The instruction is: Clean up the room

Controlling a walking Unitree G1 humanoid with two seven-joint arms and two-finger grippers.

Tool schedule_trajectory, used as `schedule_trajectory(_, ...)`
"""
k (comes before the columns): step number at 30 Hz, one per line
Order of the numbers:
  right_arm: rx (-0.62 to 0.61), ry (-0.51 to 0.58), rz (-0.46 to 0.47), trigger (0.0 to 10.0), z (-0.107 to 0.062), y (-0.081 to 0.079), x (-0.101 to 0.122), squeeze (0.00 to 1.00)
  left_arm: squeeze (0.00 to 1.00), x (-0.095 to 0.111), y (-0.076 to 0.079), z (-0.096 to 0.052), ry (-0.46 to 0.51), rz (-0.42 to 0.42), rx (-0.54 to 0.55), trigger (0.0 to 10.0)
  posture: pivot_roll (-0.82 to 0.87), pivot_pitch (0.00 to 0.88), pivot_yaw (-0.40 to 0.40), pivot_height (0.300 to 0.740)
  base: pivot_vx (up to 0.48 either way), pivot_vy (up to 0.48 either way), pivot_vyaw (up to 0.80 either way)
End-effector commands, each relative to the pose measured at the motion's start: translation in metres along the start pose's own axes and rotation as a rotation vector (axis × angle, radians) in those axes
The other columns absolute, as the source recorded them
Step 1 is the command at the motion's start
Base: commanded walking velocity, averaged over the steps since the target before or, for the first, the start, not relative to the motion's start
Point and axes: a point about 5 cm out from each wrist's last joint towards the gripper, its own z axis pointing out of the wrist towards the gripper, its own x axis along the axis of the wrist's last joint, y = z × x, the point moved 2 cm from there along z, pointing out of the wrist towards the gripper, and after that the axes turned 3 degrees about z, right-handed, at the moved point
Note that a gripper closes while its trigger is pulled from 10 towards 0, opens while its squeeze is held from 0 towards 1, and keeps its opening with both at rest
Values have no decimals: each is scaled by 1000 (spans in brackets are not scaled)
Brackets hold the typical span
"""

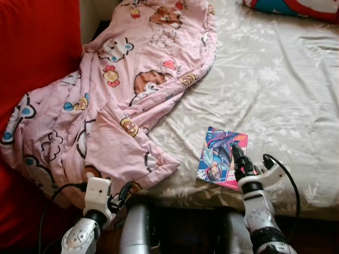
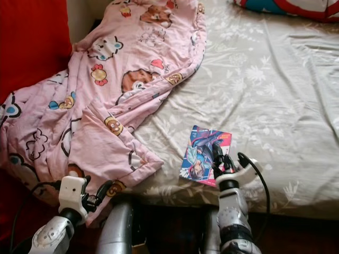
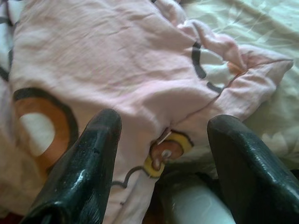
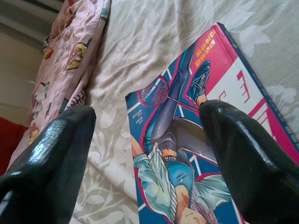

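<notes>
A colourful comic book (image 1: 218, 156) lies flat on the grey flowered bedsheet (image 1: 275, 90) near the bed's front edge. My right gripper (image 1: 238, 160) is open low over the book's right side. In the right wrist view one finger (image 4: 243, 154) sits over the cover (image 4: 177, 140) and the other (image 4: 51, 158) over the sheet beside it. A pink cartoon-print blanket (image 1: 116, 95) is rumpled across the bed's left half and hangs over the front edge. My left gripper (image 1: 125, 192) is open above the blanket, with nothing held.
A red sofa or cushion (image 1: 37, 47) rises along the left side. A red and blue pillow (image 1: 296, 6) lies at the bed's far right corner. My silver legs (image 1: 135, 227) stand against the bed's front edge.
</notes>
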Motion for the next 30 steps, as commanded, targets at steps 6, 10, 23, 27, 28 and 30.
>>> schedule_trajectory(6,-119,-23,48,10000,-18,29,-11,0,0,-9,-8,-11,-34,24,27,10000,97,234,87,610,0,0,0)
schedule_trajectory(10,-176,-18,64,10000,-25,42,-8,0,0,-10,-9,-14,-39,25,27,10000,96,238,90,610,0,0,0)
schedule_trajectory(23,-210,-55,48,10000,-26,48,-9,0,0,-11,-11,-20,-51,36,27,10000,115,253,95,610,0,0,0)
schedule_trajectory(27,-195,-87,70,10000,-26,46,-15,0,0,-10,-11,-23,-55,39,25,10000,125,261,100,610,0,0,0)
schedule_trajectory(28,-192,-95,72,10000,-26,45,-17,0,0,-10,-11,-23,-56,41,24,10000,125,261,100,610,0,0,0)
schedule_trajectory(30,-191,-102,74,10000,-26,45,-19,0,0,-10,-11,-24,-57,44,21,10000,127,265,102,610,0,0,0)
